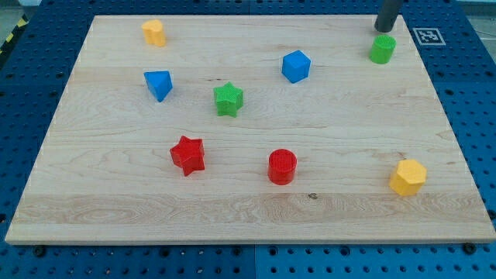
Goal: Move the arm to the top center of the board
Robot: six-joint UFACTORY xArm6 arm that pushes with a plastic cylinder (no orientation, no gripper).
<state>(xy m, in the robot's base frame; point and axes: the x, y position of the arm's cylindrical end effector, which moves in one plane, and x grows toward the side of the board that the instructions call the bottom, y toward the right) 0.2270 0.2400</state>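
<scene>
My tip (384, 29) touches the wooden board (248, 209) near its top right corner, just above the green cylinder (382, 49). The blue cube (295, 67) lies to the tip's lower left, near the top middle of the board. A green star (229, 99) and a blue triangular block (158, 84) sit further left. A yellow block (154, 32) is at the top left.
A red star (187, 154) and a red cylinder (282, 167) lie in the lower middle. A yellow hexagonal block (408, 177) is at the lower right. A black-and-white marker tag (428, 36) sits beyond the board's top right corner. Blue perforated table surrounds the board.
</scene>
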